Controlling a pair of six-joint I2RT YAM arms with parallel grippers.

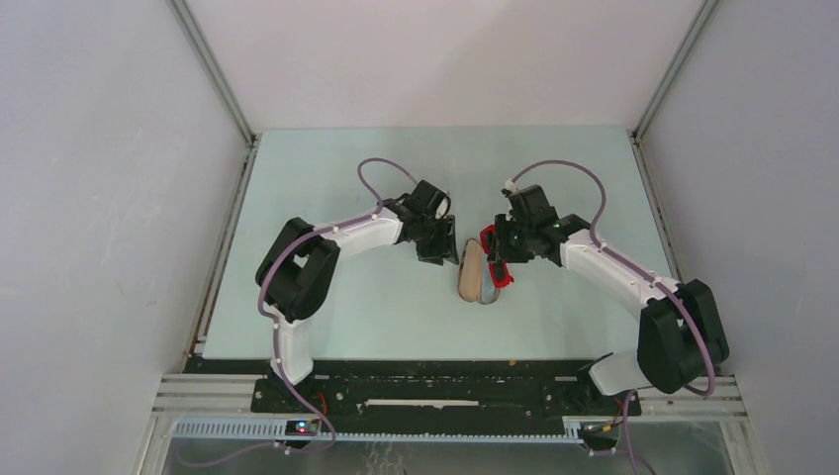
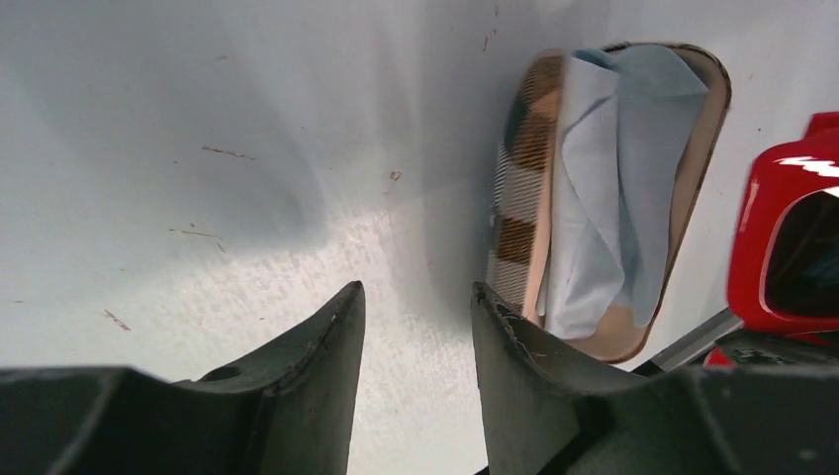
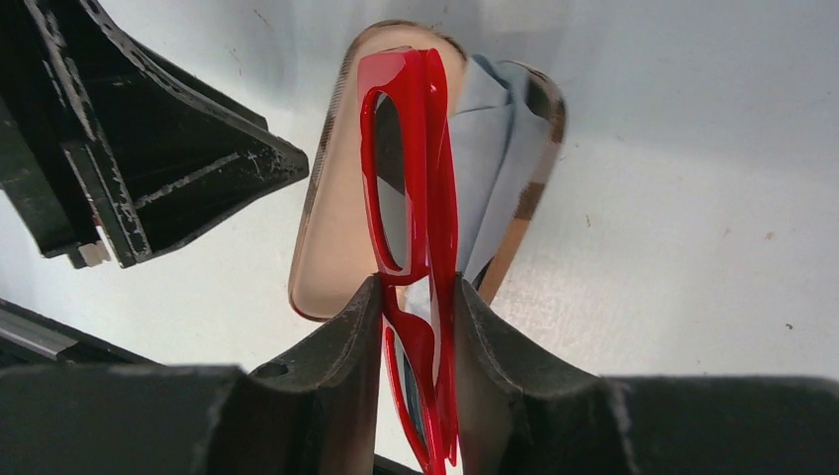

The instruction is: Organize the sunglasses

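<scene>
Right gripper (image 3: 416, 295) clamps the folded sunglasses (image 3: 408, 148) over the open case (image 3: 331, 228) holding a cloth (image 3: 485, 148), mid-table (image 1: 326, 178) away from every edge, left gripper (image 2: 416, 297) parted and empty beside the case; placing step, next probably lower them in level.

Soft, even overhead light fills the whole scene, leaving faint shadows on the pale green counter (image 1: 396, 317). Closer in, a bright patch washes out the surface in the left wrist view, and white glints streak the glossy red plastic sunglasses (image 3: 430, 168).
</scene>
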